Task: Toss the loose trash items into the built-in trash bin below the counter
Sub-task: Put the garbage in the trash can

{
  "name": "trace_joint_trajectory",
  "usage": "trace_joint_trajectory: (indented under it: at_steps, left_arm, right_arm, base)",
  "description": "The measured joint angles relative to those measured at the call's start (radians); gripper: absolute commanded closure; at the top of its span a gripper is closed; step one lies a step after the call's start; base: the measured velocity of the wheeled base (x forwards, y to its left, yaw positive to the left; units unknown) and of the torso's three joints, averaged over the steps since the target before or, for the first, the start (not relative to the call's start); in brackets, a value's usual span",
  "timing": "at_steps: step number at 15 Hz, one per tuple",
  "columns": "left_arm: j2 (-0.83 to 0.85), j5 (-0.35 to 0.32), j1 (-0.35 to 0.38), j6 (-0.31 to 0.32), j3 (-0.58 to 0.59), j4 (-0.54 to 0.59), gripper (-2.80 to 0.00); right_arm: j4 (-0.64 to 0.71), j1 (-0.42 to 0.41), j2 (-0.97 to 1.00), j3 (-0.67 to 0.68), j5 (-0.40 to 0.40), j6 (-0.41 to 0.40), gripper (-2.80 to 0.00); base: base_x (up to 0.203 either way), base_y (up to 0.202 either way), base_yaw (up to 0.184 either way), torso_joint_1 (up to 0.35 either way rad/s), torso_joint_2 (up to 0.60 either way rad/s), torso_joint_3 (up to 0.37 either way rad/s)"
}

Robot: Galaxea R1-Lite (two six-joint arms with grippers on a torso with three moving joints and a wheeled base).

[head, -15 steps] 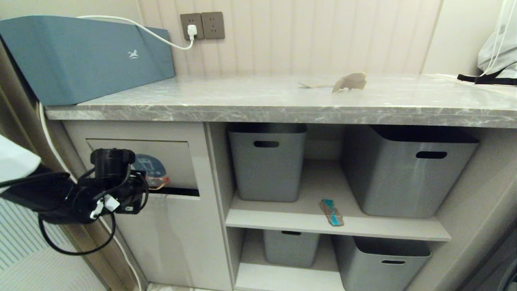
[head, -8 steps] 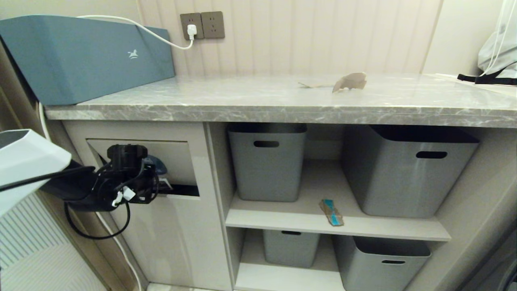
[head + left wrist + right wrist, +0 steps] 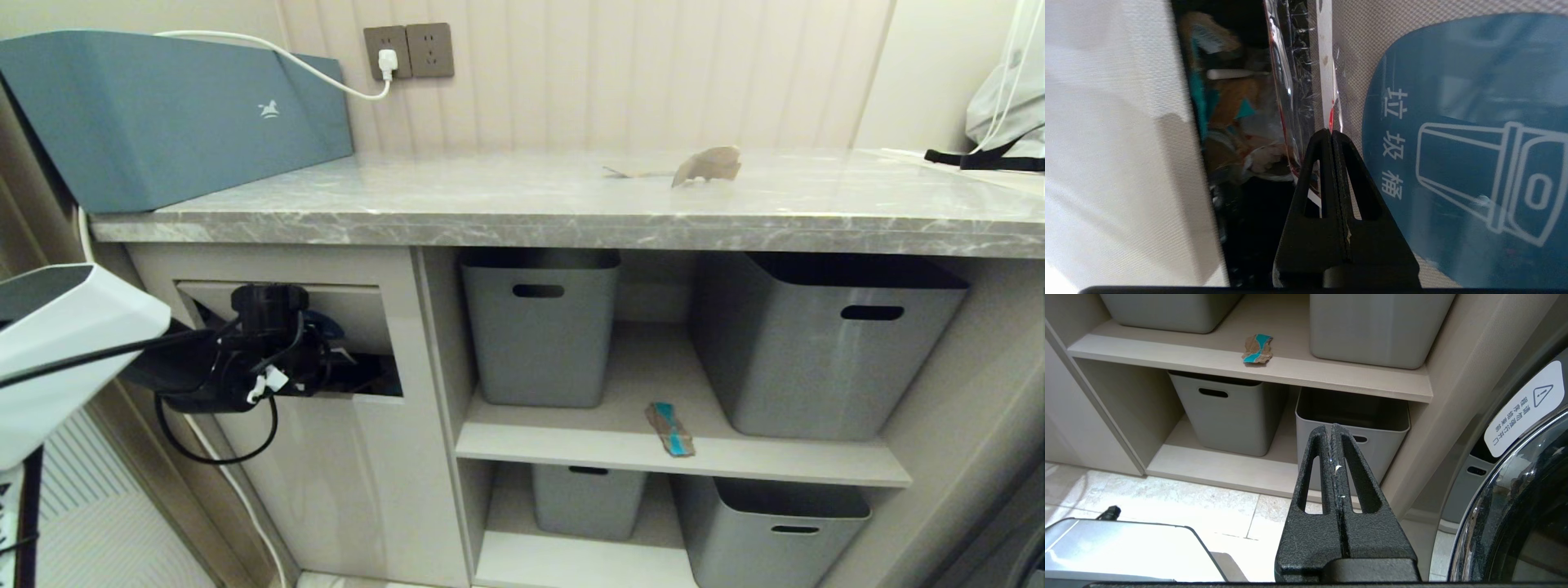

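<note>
left gripper point(image 3: 1331, 132) is pinched shut on the clear wrapper point(image 3: 1306, 69), pushed into the bin flap point(image 3: 347, 314) on the cabinet front, left under the counter point(image 3: 522, 214). wrapper's long axis runs straight out from the fingertips into the dark gap; more scraps lie inside. flap is tilted inward, blue sticker point(image 3: 1470, 143) just beside the fingers. loose items outside: two. one brown scrap point(image 3: 709, 166) far on the counter top, one brown-teal scrap point(image 3: 671, 429) on the middle shelf, long axis near-to-far. four grey tubs. right gripper point(image 3: 1334, 426) clamped shut, empty, in front of the shelves.
</note>
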Motion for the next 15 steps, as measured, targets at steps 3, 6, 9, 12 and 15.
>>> trace_joint_trajectory:
  at_steps: [3, 6, 9, 12, 15]
  left_arm:
    - [0.017, -0.025, -0.004, 0.009, -0.026, 0.000, 0.00]
    - [0.030, -0.027, -0.005, 0.024, -0.047, -0.002, -2.80]
    - [0.041, -0.028, -0.010, 0.024, -0.060, -0.002, -2.80]
    - [0.048, -0.027, -0.017, 0.024, -0.067, -0.002, -2.80]
    - [0.023, -0.014, -0.017, 0.023, -0.010, -0.001, -2.80]
  right_arm:
    - [0.000, 0.000, 0.000, 0.000, 0.000, 0.000, 0.00]
    - [0.000, 0.000, 0.000, 0.000, 0.000, 0.000, 0.00]
    - [0.000, 0.000, 0.000, 0.000, 0.000, 0.000, 0.00]
    - [0.000, 0.000, 0.000, 0.000, 0.000, 0.000, 0.00]
    - [0.000, 0.000, 0.000, 0.000, 0.000, 0.000, 0.00]
  base:
    - [0.000, 0.000, 0.000, 0.000, 0.00, 0.000]
    - [0.000, 0.000, 0.000, 0.000, 0.00, 0.000]
    - [0.000, 0.000, 0.000, 0.000, 0.00, 0.000]
    - [0.000, 0.000, 0.000, 0.000, 0.00, 0.000]
    - [0.000, 0.000, 0.000, 0.000, 0.00, 0.000]
